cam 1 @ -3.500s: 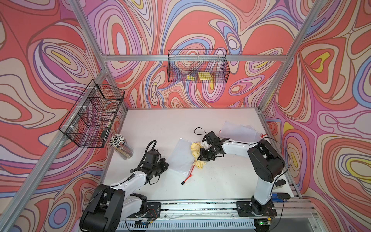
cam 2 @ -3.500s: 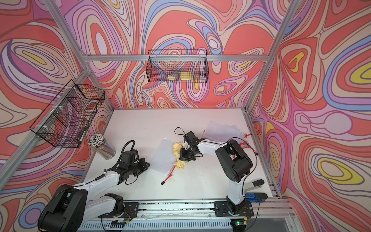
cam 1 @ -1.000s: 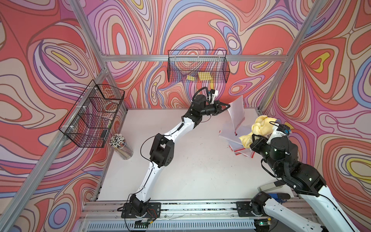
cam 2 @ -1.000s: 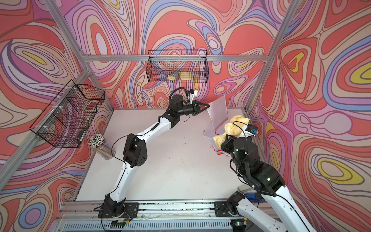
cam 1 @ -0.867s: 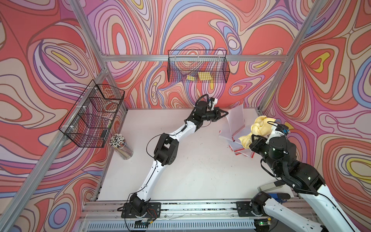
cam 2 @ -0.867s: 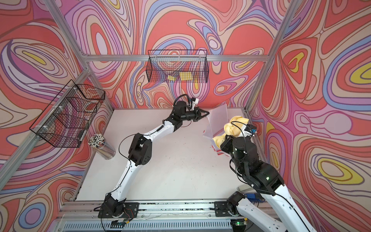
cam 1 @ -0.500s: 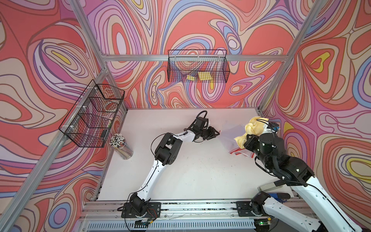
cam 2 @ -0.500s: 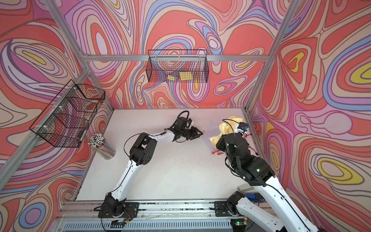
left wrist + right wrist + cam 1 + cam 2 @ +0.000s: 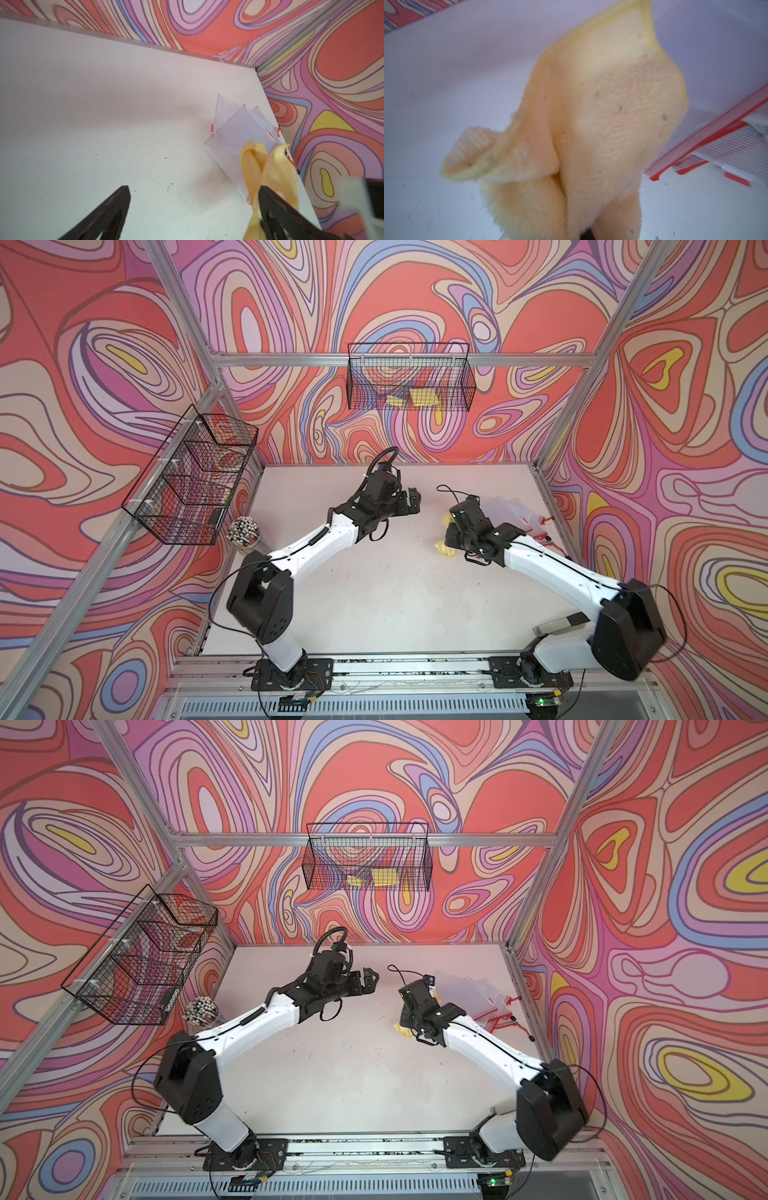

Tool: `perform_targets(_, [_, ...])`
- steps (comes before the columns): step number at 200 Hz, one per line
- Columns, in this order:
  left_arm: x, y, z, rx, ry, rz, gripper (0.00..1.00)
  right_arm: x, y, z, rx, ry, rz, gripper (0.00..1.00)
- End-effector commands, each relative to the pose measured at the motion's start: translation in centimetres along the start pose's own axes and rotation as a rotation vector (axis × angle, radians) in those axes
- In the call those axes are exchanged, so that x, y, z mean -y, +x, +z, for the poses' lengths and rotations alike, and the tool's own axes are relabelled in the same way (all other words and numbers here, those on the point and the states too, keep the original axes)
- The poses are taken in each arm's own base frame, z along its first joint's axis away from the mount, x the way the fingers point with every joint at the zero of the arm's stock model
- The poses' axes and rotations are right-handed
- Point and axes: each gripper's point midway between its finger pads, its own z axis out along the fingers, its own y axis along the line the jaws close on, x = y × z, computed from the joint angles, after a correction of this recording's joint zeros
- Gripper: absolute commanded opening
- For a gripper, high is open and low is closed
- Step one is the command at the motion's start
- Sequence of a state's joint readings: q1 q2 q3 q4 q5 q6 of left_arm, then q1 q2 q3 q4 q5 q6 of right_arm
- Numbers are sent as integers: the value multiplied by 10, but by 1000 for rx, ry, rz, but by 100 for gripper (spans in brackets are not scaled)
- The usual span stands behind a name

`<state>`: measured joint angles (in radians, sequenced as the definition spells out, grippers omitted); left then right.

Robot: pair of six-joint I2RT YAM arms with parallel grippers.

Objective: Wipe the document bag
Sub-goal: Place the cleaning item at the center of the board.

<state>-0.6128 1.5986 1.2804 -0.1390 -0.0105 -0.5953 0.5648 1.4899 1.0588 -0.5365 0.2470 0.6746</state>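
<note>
Left jaws stand spread wide and empty in both top views, held over the middle of the white bench [image 9: 374, 593] and well apart from the pile by the right wall. The right jaws are hidden under their own wrist, clamped on a crumpled yellow microfibre cloth [image 9: 444, 549] [image 9: 401, 1029]. Just beyond that wrist lies the clear, ribbed plastic document bag with red zip edging [image 9: 513, 508] [image 9: 478, 990].

From the left wrist, two dark fingers [image 9: 112, 212] frame bare bench. The document bag [image 9: 239, 128] lies flat on top of a fanned pile (several sheets, the count unclear) near the corner, with the cloth [image 9: 270, 166] rising in front of its near edge.

From the right wrist, the cloth [image 9: 602, 104] fills the view, bunched up out of the closed grip, and the document bag [image 9: 716, 52] sits just beside it.

That bag looks light, thin, slick and floppy. It will probably skate on the sheets below under a wipe, so pressing down on a corner or the stiffer zip edge seems wiser than pinching it.
</note>
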Motion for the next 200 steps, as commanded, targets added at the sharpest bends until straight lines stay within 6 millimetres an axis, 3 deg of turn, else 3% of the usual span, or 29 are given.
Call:
perform_targets(1, [-54,4,-40,53,-206,60,99,-32,-5,42,-33,-61,-31,0])
perform_targets(25, [-68,2,-85,86,-248,86,99,-46,10,90,-110,-58,-36,0])
perform_targets(39, [-84,1,-109,100,-321,109,99,-48,11,101,-113,-51,-19,0])
perform_targets(43, [-89,1,-116,104,-342,112,99,-48,9,101,-107,-50,-16,4])
perform_targets(63, [-117,1,-143,124,-410,89,99,-47,3,98,-81,-41,-7,35])
perform_targets(65, [-120,1,-146,126,-413,82,99,-47,2,96,-82,-42,-8,57])
perform_targets(66, [-121,1,-147,125,-413,79,99,-47,3,96,-82,-41,-9,63])
perform_targets(70, [-127,1,-150,124,-414,65,99,-47,1,94,-81,-42,-10,78])
perform_targets(73, [-130,1,-153,124,-414,54,99,-48,0,92,-84,-45,-12,94])
perform_targets(76, [-134,0,-156,126,-416,41,99,-48,-1,90,-85,-44,-13,98])
perform_targets(103, [-172,-12,-186,159,-507,-21,99,-52,-16,61,-44,-84,-12,98])
perform_targets(139, [-206,-25,-214,207,-703,-19,99,-49,-52,-9,109,-143,-21,98])
perform_targets(167, [-221,-21,-215,257,-731,-22,99,-25,-69,-47,253,-100,-41,98])
perform_targets(200, [-238,-14,-216,290,-806,-16,99,15,-66,-76,394,-51,12,98])
